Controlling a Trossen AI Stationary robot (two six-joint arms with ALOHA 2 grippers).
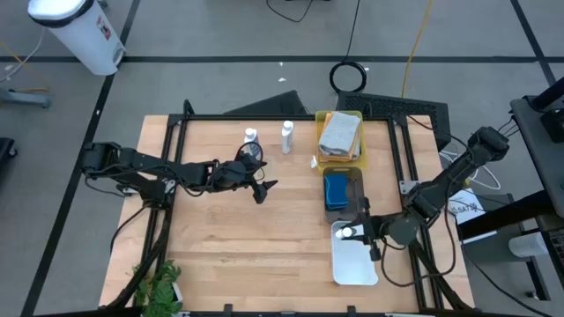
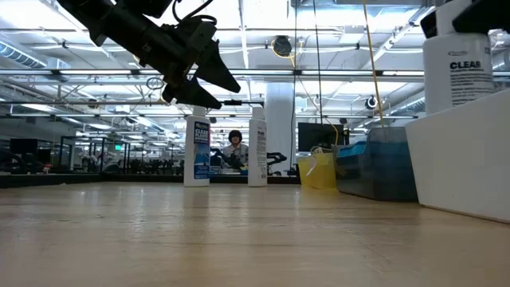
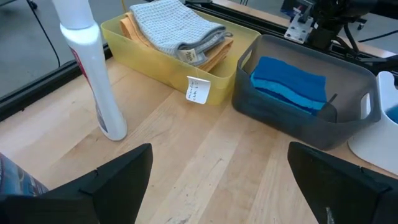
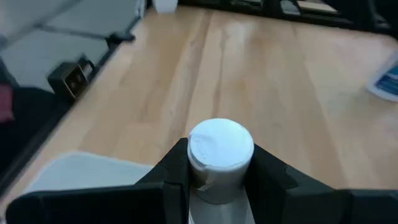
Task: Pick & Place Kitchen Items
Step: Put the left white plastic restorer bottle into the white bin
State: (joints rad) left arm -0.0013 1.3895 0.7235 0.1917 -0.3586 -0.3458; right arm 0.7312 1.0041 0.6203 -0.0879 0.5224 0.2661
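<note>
Right claw [image 1: 361, 232]: clamped around the cap of a white bottle [image 4: 220, 152], holding it upright over the white tray [image 1: 354, 264].
Left claw [image 1: 261, 187]: spread wide, empty, raised above the surface [image 1: 247, 238] near two standing bottles [image 1: 286, 136].
Yellow tray [image 3: 166, 62]: holds grey and orange towels [image 3: 177, 31].
Dark grey tray [image 3: 305, 118]: holds blue sponges [image 3: 289, 84].

A robotics lab in a large open industrial hall. The low view looks past the wooden table [image 2: 239, 239] to exposed ceiling trusses [image 2: 335, 76] with strip lights, distant workstations and a seated person [image 2: 234, 147]. From above: grey concrete floor [image 1: 220, 35], trailing cables [image 1: 352, 75], a black metal frame [image 1: 176, 132] round the table edges.
</note>
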